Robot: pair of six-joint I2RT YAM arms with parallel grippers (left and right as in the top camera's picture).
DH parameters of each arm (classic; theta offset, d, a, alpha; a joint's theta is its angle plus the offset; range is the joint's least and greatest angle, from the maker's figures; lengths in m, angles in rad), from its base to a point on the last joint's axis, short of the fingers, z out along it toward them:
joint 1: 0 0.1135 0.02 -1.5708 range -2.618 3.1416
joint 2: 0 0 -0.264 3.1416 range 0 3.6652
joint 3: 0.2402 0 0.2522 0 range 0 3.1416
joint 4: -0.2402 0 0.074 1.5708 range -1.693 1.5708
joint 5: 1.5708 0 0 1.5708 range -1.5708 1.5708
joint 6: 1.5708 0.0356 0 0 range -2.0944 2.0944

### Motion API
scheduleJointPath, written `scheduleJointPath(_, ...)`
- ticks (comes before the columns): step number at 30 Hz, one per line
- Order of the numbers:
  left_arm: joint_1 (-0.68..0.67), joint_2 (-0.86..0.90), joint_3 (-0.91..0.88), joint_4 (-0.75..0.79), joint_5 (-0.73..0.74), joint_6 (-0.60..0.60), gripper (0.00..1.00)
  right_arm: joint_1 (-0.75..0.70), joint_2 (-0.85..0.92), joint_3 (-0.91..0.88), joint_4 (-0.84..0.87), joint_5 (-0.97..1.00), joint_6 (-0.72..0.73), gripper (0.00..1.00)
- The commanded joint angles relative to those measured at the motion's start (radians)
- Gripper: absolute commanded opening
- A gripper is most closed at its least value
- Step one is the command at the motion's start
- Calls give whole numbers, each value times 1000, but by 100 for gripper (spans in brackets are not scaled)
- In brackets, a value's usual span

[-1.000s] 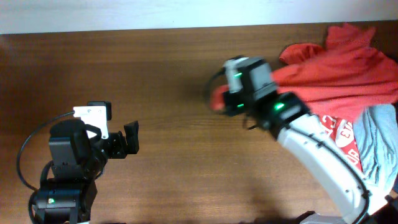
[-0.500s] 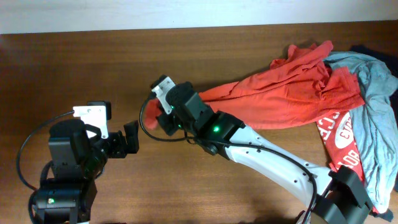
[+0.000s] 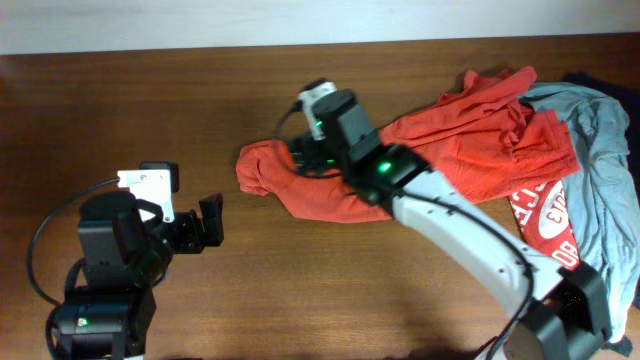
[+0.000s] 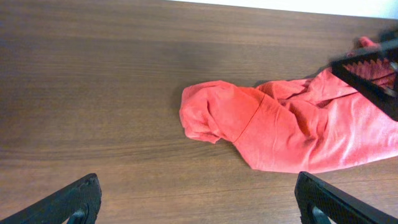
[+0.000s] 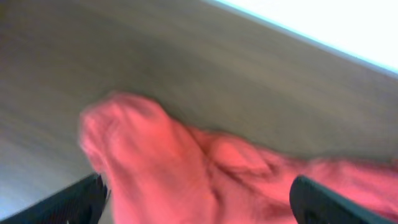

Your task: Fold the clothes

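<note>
An orange-red T-shirt (image 3: 470, 150) lies stretched across the table from the pile at the right, its bunched end (image 3: 262, 168) reaching furthest left. My right gripper (image 3: 303, 158) hovers high above that end, open, with the cloth (image 5: 186, 168) filling the space under its wide jaws (image 5: 199, 190). A second orange-red shirt with white lettering (image 3: 545, 215) and a grey-blue shirt (image 3: 600, 190) lie at the right. My left gripper (image 3: 210, 222) stands open over bare wood at the left; in its own view the shirt (image 4: 280, 124) lies ahead of its jaws (image 4: 198, 190).
The brown wooden table (image 3: 150, 100) runs back to a white strip along the far edge. A dark item (image 3: 592, 78) peeks out behind the grey-blue shirt at the far right. The right arm's white link (image 3: 480, 250) crosses the table's right half.
The right gripper pulled the orange-red shirt leftward across the table, then opened and drew back right a little. The shirt's end now lies loose on the wood. The left arm stayed still.
</note>
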Motion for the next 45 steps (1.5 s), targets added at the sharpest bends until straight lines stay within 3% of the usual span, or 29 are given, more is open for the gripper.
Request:
scheduleJointPath(1,-24,66,19,30,93,-9,99,-94,-130,40,-195,29,4,99)
scheduleJointPath(7,-187,305,19,66,142,-9,99,-287,-303,40,-438,11,9,99)
scheduleJointPath(12,-255,517,19,93,142,-71,99,-409,-366,40,-518,-45,8,99)
scheduleJointPath(14,-255,605,19,116,144,-146,99,-431,-367,40,-544,-44,8,99)
scheduleJointPath(19,-256,843,19,274,239,-179,98,-462,-365,39,-567,-44,8,99)
scheduleJointPath(26,-301,980,19,457,261,-204,89,-462,-365,39,-576,-44,8,99)
scheduleJointPath(29,-333,993,19,525,261,-204,72,-462,-365,39,-578,-44,8,99)
scheduleJointPath(33,-345,993,19,544,261,-204,9,-462,-365,39,-590,-44,8,99)
scheduleJointPath(34,-344,993,19,538,260,-204,1,-462,-365,39,-591,-43,8,99)
scheduleJointPath(37,-319,962,25,481,229,-203,0,-462,-365,39,-593,-43,8,99)
scheduleJointPath(40,-257,865,37,386,81,-202,0,-462,-365,39,-594,-43,8,99)
scheduleJointPath(43,-116,682,51,302,-98,-202,0,-462,-365,39,-594,-43,8,99)
scheduleJointPath(45,-16,583,51,289,-106,-202,0,-462,-365,39,-594,-43,8,99)
